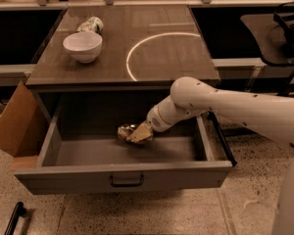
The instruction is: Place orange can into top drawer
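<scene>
The top drawer [122, 173] is pulled wide open below the table top, its grey front panel and dark handle [126, 181] facing me. My gripper [140, 133] reaches down into the drawer from the right on a white arm. It is opening at the crushed gold-orange can [124, 130], which sits low over the drawer floor, left of centre and towards the back. The fingers cover the can's right end.
A white bowl [82, 46] and a white-and-green can [90, 24] stand at the back left of the brown table top [186, 58]. A cardboard box [14, 126] leans left of the drawer. A dark chair [279, 33] is at the right.
</scene>
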